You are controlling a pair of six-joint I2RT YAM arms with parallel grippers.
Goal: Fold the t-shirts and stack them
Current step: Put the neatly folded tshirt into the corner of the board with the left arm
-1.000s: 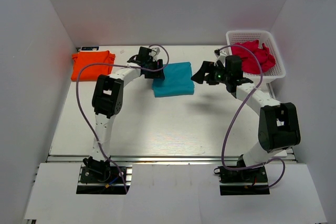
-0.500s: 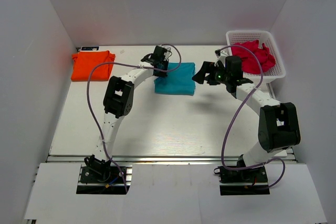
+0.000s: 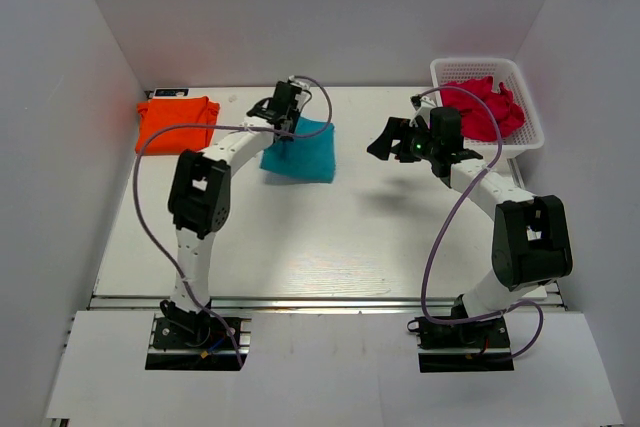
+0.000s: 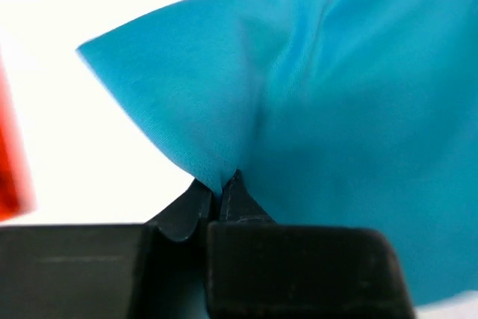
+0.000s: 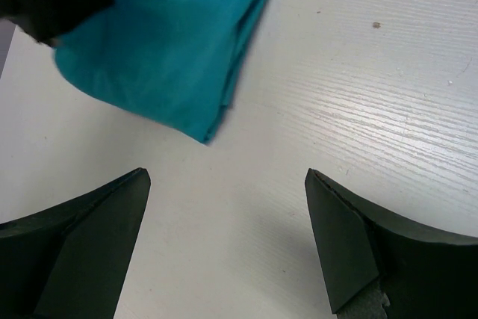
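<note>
The folded teal t-shirt lies near the middle of the white table, and its far left corner is pinched and lifted by my left gripper, which is shut on the cloth. In the left wrist view the teal t-shirt rises in a peak from my left gripper. A folded orange t-shirt rests at the table's far left. My right gripper hovers open to the right of the teal shirt; its wrist view shows the teal t-shirt beyond my right gripper, with only bare table between the fingers.
A white basket at the far right holds crumpled red cloth. White walls close in the table on the left, right and back. A metal rail runs along the near edge by the arm bases.
My left gripper shut on the teal shirt's corner and has pulled the shirt to the left, with that corner lifted. My right arm has stayed in place.
</note>
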